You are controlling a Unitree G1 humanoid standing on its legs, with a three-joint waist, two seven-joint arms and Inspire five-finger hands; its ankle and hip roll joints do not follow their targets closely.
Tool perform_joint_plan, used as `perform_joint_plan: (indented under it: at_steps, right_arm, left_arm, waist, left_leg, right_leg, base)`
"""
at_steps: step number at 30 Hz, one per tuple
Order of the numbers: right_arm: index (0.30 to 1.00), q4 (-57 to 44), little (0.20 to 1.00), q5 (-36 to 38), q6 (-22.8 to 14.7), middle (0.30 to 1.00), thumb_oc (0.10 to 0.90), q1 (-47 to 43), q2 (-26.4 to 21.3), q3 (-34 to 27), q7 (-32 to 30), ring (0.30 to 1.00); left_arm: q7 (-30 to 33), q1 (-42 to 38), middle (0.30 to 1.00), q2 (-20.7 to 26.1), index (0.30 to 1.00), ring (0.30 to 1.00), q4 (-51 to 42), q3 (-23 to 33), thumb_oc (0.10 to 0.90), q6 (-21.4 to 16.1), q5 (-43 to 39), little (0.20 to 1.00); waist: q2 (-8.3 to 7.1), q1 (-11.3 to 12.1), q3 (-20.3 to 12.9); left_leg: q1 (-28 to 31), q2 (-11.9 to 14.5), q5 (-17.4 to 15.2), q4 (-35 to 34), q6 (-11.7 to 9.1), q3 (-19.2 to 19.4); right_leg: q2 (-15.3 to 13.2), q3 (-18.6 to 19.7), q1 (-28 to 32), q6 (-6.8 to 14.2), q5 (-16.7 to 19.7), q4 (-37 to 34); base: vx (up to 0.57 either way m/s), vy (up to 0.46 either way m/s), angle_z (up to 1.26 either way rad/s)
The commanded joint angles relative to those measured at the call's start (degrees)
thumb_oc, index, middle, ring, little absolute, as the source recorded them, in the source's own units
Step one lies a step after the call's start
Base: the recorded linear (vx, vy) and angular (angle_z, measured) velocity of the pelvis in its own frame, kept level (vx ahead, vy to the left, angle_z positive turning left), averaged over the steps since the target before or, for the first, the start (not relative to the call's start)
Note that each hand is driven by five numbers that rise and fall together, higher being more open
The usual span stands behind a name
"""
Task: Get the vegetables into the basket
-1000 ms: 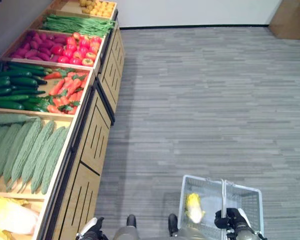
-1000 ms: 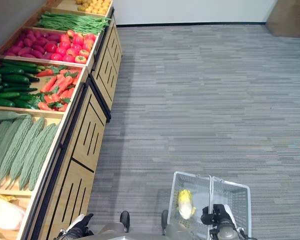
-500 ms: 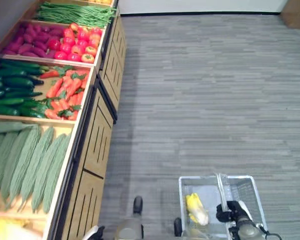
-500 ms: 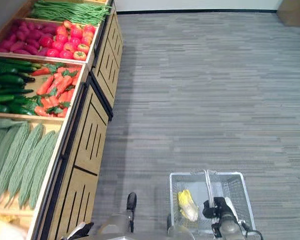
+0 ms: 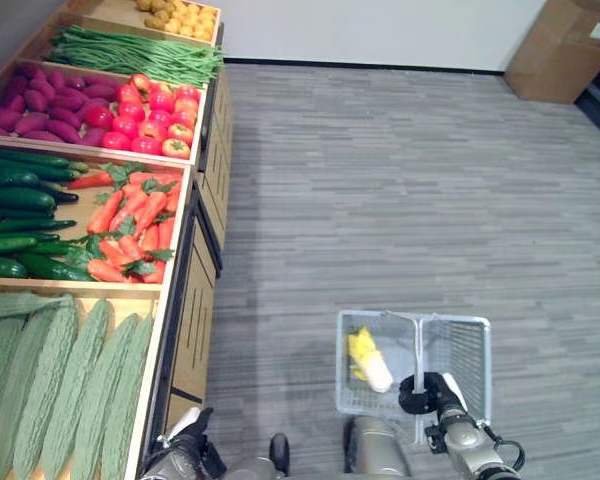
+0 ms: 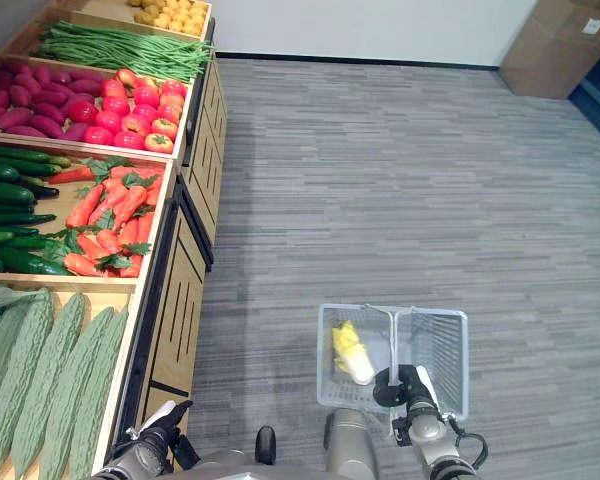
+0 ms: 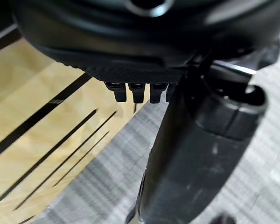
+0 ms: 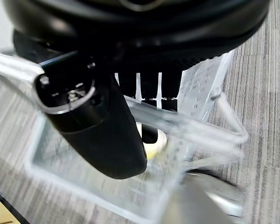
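A yellow-green cabbage (image 5: pixel 367 359) lies inside a light grey plastic basket (image 5: pixel 470 345), in the half left of the centre handle (image 5: pixel 417 345). The basket hangs over grey striped floor (image 5: pixel 400 190). The right hand (image 5: pixel 423 393) has its fingers (image 8: pixel 149 100) curled round the handle, thumb (image 8: pixel 100 133) wrapped under the bar, with the cabbage just beyond and left of the fingertips.

The left hand (image 5: pixel 190 440) sits low at the robot's left side, apart from the basket, close to the wooden front of the stand (image 5: pixel 195 300). In its wrist view the fingers (image 7: pixel 137 91) are spread open and grip nothing, with the slatted wood panel just past them.

Further left of that hand, the stand's bins hold pale green bitter gourds (image 5: pixel 60 385), then carrots (image 5: pixel 130 225) beside dark cucumbers (image 5: pixel 15 215), then tomatoes (image 5: pixel 160 115) beside purple sweet potatoes (image 5: pixel 30 105), then green beans (image 5: pixel 130 55), then yellow potatoes (image 5: pixel 180 15). A cardboard box (image 5: pixel 560 50) stands by the far wall, well beyond the right hand.
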Motion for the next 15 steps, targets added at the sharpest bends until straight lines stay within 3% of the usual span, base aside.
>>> perform_joint_plan:
  at_steps: [1, 4, 6, 8, 10, 15]
  right_arm:
    - [0.3, -2.6, 0.3, 1.1, -1.2, 0.3, 0.4, -0.4, -5.3, -0.3, -1.4, 0.3]
    - [0.3, -3.7, 0.3, 0.6, -1.2, 0.3, 0.4, 0.2, -5.6, -0.1, -1.1, 0.3]
    - [0.3, -3.6, 0.3, 0.7, -1.3, 0.3, 0.4, 0.8, -5.5, -0.1, -0.8, 0.3]
    - [0.3, -3.5, 0.3, 1.0, -1.6, 0.3, 0.4, 0.9, -6.4, 0.2, -0.2, 0.3]
    - [0.3, -4.5, 0.3, 0.9, -1.7, 0.3, 0.4, 1.2, -7.2, -0.1, -0.2, 0.3]
    - [0.3, -5.6, 0.3, 0.8, -1.9, 0.3, 0.4, 1.1, -8.4, -0.5, -0.2, 0.3]
  left_arm:
    - [1.3, -0.4, 1.0, 3.0, 1.0, 1.0, 0.4, 1.0, 0.9, -0.3, 5.0, 1.0]
    - [1.4, 0.6, 1.0, 2.5, 1.0, 1.0, 0.8, 1.8, 0.9, -0.2, 4.7, 1.0]
    - [1.5, 1.5, 1.0, 2.2, 1.0, 1.0, 1.3, 2.6, 0.9, 0.0, 4.4, 1.0]
    - [1.8, 2.1, 1.0, 2.0, 1.0, 1.0, 2.0, 3.6, 0.9, 0.2, 3.6, 1.0]
    - [2.0, 2.2, 1.0, 1.9, 1.0, 1.0, 1.8, 3.7, 0.9, 0.3, 3.2, 1.0]
    - [2.4, 1.9, 1.0, 1.5, 1.0, 1.0, 1.9, 3.3, 0.9, 0.3, 3.1, 1.0]
  waist:
    - [1.27, -1.1, 3.1]
    - [1.18, -1.4, 2.7]
    - [1.29, -1.2, 1.8]
    - [1.93, -0.7, 0.8]
    - [2.34, -0.8, 0.6]
    - [3.17, -1.1, 0.1]
  left_leg:
    - [1.4, 4.1, -3.1, 3.9, -6.4, -1.4]
    - [3.2, 4.6, -4.2, 5.1, -7.1, -2.5]
    - [4.3, 5.4, -4.9, 5.8, -7.9, -2.9]
    - [4.6, 8.2, -3.3, 7.9, -9.7, -4.1]
    - [4.8, 9.6, -2.3, 7.6, -10.6, -5.0]
    - [5.0, 11.4, 0.5, 6.5, -11.6, -5.9]
  right_leg:
    - [-0.2, 1.9, 9.9, 2.3, 10.2, -7.5]
    - [0.2, 1.8, 9.2, 2.4, 12.2, -8.5]
    - [0.6, 0.7, 10.7, 1.8, 11.3, -9.0]
    - [3.0, -1.2, 11.6, 0.1, 8.6, -6.7]
    - [3.6, -2.2, 11.5, -0.6, 7.2, -5.2]
    - [4.2, -3.3, 10.9, -1.4, 5.3, -3.5]
  base:
    - [0.29, -0.14, 0.28]
    - [0.23, -0.144, 0.2]
    - [0.25, -0.227, 0.55]
    - [0.31, -0.358, 0.16]
    - [0.17, -0.221, 0.01]
    - [0.11, -0.139, 0.26]
